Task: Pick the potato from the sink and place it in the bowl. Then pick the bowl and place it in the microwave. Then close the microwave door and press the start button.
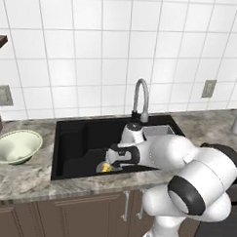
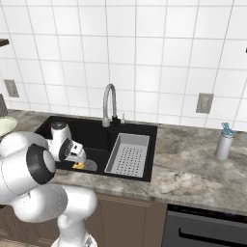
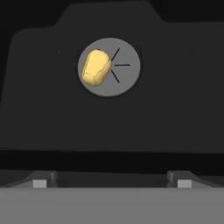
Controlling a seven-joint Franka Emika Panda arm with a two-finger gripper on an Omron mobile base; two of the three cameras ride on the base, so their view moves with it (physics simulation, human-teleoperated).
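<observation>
White and bulky, the arm (image 1: 195, 185) fills the near corner of the left base view, its dark-jointed elbow closest to the lens and its forearm reaching forward and down over the counter edge into the sink; behind it the marble counter (image 1: 20, 177) runs across the scene under a white tiled wall (image 1: 94, 51), with brown cabinet doors (image 1: 62, 218) below; the sink (image 1: 75, 143) is a black rectangular basin set into that counter, with a curved steel faucet (image 1: 141, 99) at its back rim and a grey perforated tray (image 2: 129, 154) lying in its right-hand part; the bowl (image 1: 15, 146) stands upright on the counter left of the sink, well apart from the basin's contents, pale inside and showing nothing in it; a soap bottle (image 2: 224, 141) stands on the counter far to the right, and a grey wall outlet (image 2: 204, 102) sits above it; the gripper (image 1: 110, 161) hangs low inside the basin above the drain, its jaws spread wide with nothing between them, the two dark fingertips (image 3: 40, 183) standing far apart at the bottom of the hand view; the round grey drain (image 3: 124, 76) lies on the basin floor; the potato (image 3: 96, 68), a small yellow lump, rests on the left part of that drain, clear of the fingertips and not gripped.
</observation>
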